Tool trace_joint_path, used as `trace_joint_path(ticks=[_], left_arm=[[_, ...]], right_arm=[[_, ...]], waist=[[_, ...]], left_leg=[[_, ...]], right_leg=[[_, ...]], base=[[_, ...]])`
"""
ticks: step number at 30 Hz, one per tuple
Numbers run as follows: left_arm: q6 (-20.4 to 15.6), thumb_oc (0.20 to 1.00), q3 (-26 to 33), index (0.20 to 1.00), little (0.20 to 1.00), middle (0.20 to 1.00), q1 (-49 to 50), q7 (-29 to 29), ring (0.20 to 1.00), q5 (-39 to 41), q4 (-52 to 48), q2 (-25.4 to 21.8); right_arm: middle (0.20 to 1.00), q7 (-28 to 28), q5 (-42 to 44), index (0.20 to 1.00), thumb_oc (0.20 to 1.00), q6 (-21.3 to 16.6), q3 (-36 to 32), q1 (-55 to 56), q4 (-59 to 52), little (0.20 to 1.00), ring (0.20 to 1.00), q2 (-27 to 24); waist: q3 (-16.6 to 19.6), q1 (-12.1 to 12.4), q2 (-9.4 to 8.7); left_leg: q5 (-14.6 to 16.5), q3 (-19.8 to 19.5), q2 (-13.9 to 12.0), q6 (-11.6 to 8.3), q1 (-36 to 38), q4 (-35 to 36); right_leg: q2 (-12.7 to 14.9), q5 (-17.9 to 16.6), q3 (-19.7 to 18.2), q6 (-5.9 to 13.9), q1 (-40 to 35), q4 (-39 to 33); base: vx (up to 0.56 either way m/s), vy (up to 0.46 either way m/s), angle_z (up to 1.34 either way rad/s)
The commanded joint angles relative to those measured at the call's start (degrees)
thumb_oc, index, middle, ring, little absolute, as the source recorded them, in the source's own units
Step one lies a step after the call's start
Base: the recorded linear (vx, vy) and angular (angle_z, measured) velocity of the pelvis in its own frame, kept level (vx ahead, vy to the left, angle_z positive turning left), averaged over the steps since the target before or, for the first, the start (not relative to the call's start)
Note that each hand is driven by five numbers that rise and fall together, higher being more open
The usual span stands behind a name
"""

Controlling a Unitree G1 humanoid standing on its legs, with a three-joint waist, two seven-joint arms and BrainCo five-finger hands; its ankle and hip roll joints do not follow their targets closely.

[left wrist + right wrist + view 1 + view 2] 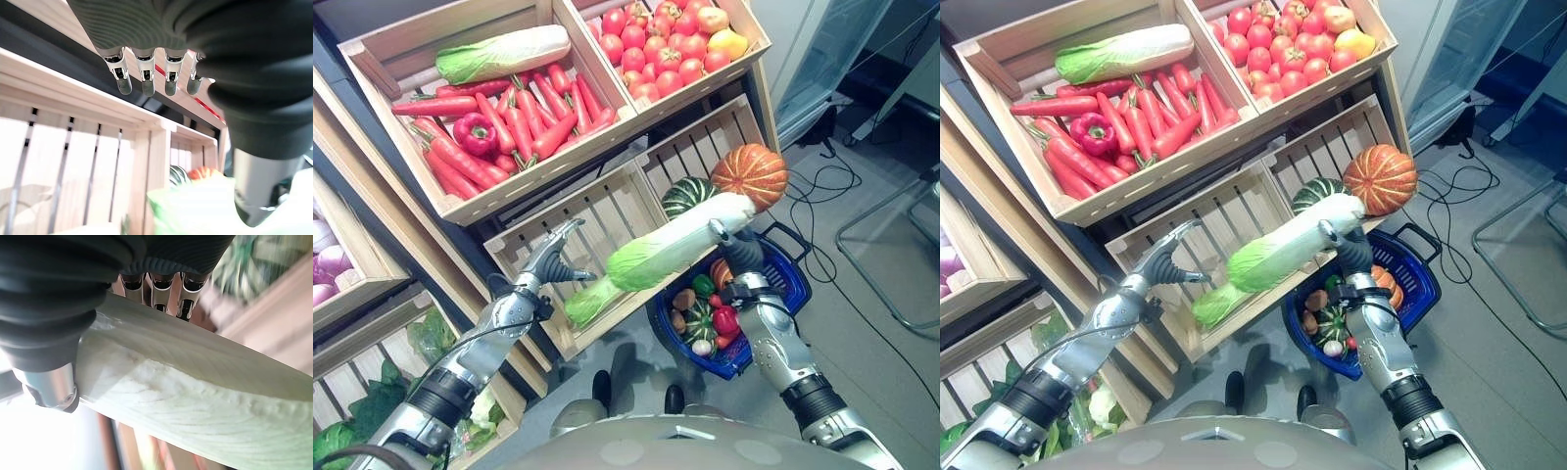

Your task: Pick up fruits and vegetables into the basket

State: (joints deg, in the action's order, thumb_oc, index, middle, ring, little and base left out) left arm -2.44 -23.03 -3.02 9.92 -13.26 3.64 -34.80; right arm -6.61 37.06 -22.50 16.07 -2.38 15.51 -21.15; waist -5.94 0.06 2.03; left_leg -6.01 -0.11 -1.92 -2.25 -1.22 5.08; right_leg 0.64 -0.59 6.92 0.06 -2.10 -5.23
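Observation:
A long napa cabbage [656, 253], white at one end and green at the other, hangs in the air in front of the lower crate. My right hand [736, 250] is shut on its white end, and its fingers [155, 290] curl round the stalk in the right wrist view. Just below sits the blue basket [795, 276], holding several fruits and vegetables. My left hand [551, 257] is open at the lower crate's front, a little left of the cabbage's green tip, its fingers [146, 78] straight and holding nothing.
An upper crate [499, 191] holds carrots, a red pepper [475, 132] and a second cabbage [504, 54]. Beside it a crate holds tomatoes [656, 49]. An orange pumpkin [749, 174] and a striped green squash [685, 196] rest in the lower crate. Leafy greens [372, 401] lie lower left.

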Motion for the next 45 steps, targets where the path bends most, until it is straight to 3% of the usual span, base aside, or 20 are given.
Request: trace_joint_path(ticks=[1, 5, 11, 18, 28, 37, 38, 39, 40, 41, 45], left_arm=[[-0.47, 1.0, 3.1, 1.0, 1.0, 1.0, -5.99, 6.35, 1.0, -1.14, 1.52, -2.02], [-0.55, 1.0, 2.95, 1.0, 1.0, 1.0, -9.15, 10.32, 1.0, -0.1, 2.01, -2.26], [-1.74, 1.0, 1.65, 1.0, 1.0, 1.0, -13.94, 16.97, 1.0, 2.11, 1.61, -2.09], [-3.09, 1.0, -2.92, 1.0, 1.0, 1.0, -23.24, 23.76, 1.0, 2.09, 5.19, 0.11], [-4.46, 1.0, -8.36, 1.0, 1.0, 1.0, -37.23, 32.22, 1.0, 0.18, 13.63, 3.84], [-8.23, 1.0, -9.77, 1.0, 1.0, 1.0, -43.51, 39.11, 1.0, -3.39, 23.58, 5.73], [-8.5, 1.0, -9.91, 1.0, 1.0, 1.0, -44.01, 39.94, 1.0, -3.18, 24.54, 5.74], [-8.5, 1.0, -9.91, 1.0, 1.0, 1.0, -44.01, 39.94, 1.0, -3.18, 24.54, 5.74], [-8.5, 1.0, -9.97, 1.0, 1.0, 1.0, -44.62, 40.43, 1.0, -3.18, 25.87, 6.0], [-8.44, 1.0, -10.51, 1.0, 1.0, 1.0, -46.28, 42.24, 1.0, -4.24, 30.26, 7.08], [-7.4, 1.0, -10.5, 1.0, 1.0, 1.0, -47.98, 44.04, 1.0, -5.4, 36.23, 8.67]], right_arm=[[0.2, -7.71, -4.32, 0.2, 0.2, -7.72, -3.97, -5.48, -2.35, 0.2, 0.2, 0.91], [0.2, -14.73, -5.86, 0.2, 0.2, -9.51, -6.14, -8.79, 1.15, 0.2, 0.2, -1.09], [0.2, -29.78, -10.74, 0.2, 0.2, -11.02, -10.33, -15.13, 8.15, 0.2, 0.2, -4.25], [0.2, -37.16, -11.51, 0.2, 0.2, -10.72, -9.89, -26.19, 17.95, 0.2, 0.2, -5.69], [0.2, -35.17, -4.02, 0.2, 0.2, -9.0, -8.44, -39.8, 31.23, 0.2, 0.2, -8.3], [0.2, -27.72, -3.17, 0.2, 0.2, -1.45, -4.53, -45.75, 35.95, 0.2, 0.2, -9.13], [0.313, -26.32, -2.83, 0.313, 0.313, -0.67, -4.14, -45.87, 36.14, 0.313, 0.313, -9.03], [0.313, -26.32, -2.83, 0.313, 0.313, -0.67, -4.14, -45.87, 36.14, 0.313, 0.313, -9.03], [0.696, -25.01, -2.63, 0.696, 0.696, -0.16, -3.68, -46.14, 36.55, 0.696, 0.696, -8.93], [1.0, -22.51, -2.63, 1.0, 1.0, 0.9, -2.4, -47.03, 37.26, 1.0, 1.0, -8.33], [1.0, -20.77, -4.18, 1.0, 1.0, 1.76, -0.87, -47.55, 38.35, 1.0, 1.0, -7.65]], waist=[[-7.24, -0.03, -1.86], [-11.87, -0.04, -1.81], [-19.5, 0.78, -2.37], [-23.85, 1.32, -2.01], [-23.86, 1.69, -1.19], [-23.86, 1.29, -1.19], [-23.86, 1.19, -1.3], [-23.86, 1.19, -1.3], [-23.86, 1.12, -1.46], [-23.86, 0.79, -1.85], [-23.86, 0.31, -2.44]], left_leg=[[6.39, 1.83, 2.19, 2.37, 0.51, -0.95], [7.34, 2.65, 2.41, 2.07, -3.77, -7.04], [11.05, 2.5, 1.69, -0.1, -15.76, -24.95], [15.4, 2.87, 1.54, -0.73, -25.91, -37.33], [19.2, 3.96, 3.29, 0.08, -41.49, -48.82], [20.65, 4.52, 3.34, 0.97, -47.51, -53.34], [20.73, 4.51, 3.26, 1.01, -47.85, -53.68], [20.73, 4.51, 3.26, 1.01, -47.85, -53.68], [20.88, 4.5, 3.2, 1.11, -48.26, -54.13], [21.08, 4.54, 2.97, 1.07, -49.2, -55.14], [21.47, 4.51, 2.76, 1.04, -49.62, -56.29]], right_leg=[[2.25, 1.22, -0.53, 4.57, 3.87, 5.08], [2.24, 2.79, -0.18, 3.93, 7.68, 10.65], [3.76, 5.37, 0.86, 2.36, 15.15, 22.09], [4.56, 8.25, 0.83, 1.75, 23.25, 32.38], [6.03, 11.13, 0.95, 1.72, 41.12, 47.12], [5.75, 11.89, 0.23, 2.06, 49.63, 53.69], [5.73, 11.89, 0.2, 2.12, 50.05, 54.11], [5.73, 11.89, 0.2, 2.12, 50.05, 54.11], [5.75, 11.97, 0.21, 2.17, 50.59, 54.72], [5.72, 12.08, 0.17, 2.32, 51.79, 56.0], [5.4, 11.98, -0.09, 2.66, 52.46, 56.9]], base=[[-0.2, -0.007, -0.05], [-0.19, -0.015, -0.08], [-0.16, -0.046, 0.03], [-0.1, -0.027, 0.06], [-0.03, 0.0, 0.02], [0.02, 0.013, -0.01], [0.0, 0.0, 0.0], [0.0, 0.0, 0.0], [0.05, -0.015, -0.02], [0.07, -0.025, -0.03], [0.05, -0.02, -0.05]])
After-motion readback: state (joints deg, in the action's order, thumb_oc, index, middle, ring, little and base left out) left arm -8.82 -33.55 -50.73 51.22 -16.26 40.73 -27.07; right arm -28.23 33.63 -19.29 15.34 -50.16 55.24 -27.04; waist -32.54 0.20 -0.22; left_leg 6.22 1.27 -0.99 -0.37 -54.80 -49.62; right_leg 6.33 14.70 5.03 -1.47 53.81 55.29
